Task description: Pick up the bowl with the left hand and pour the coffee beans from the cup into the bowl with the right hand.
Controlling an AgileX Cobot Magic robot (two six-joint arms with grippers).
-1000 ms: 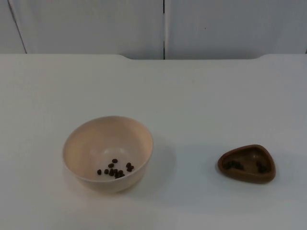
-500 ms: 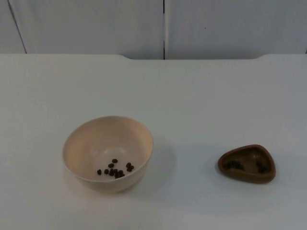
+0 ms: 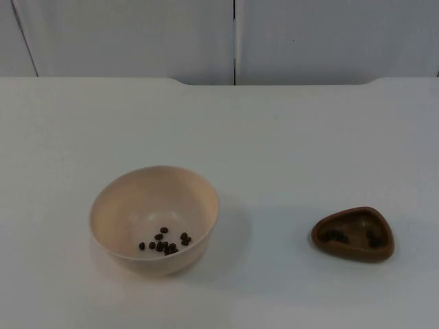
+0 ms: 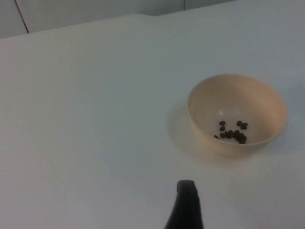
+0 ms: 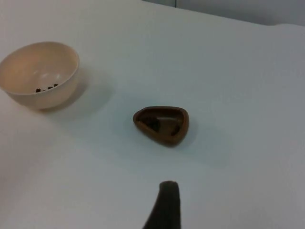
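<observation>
A white table top is seen, ended at its far edge by a grey partition wall. On the left of the near part a cream bowl is stood upright on the table, and a small cluster of coffee beans is lain on its floor; the same bowl is seen from the left wrist, with the beans gathered toward one side of its bottom. Well apart from it, to the right, a brown cup of rounded three-cornered shape is set on the table, and a few dark beans are held inside it. From the right wrist the cup and the bowl are both seen, apart from each other. Neither is touched by a gripper. A single black fingertip of the left gripper is shown above bare table, short of the bowl, and one of the right gripper short of the cup; whether either pincer is open or closed cannot be told.
</observation>
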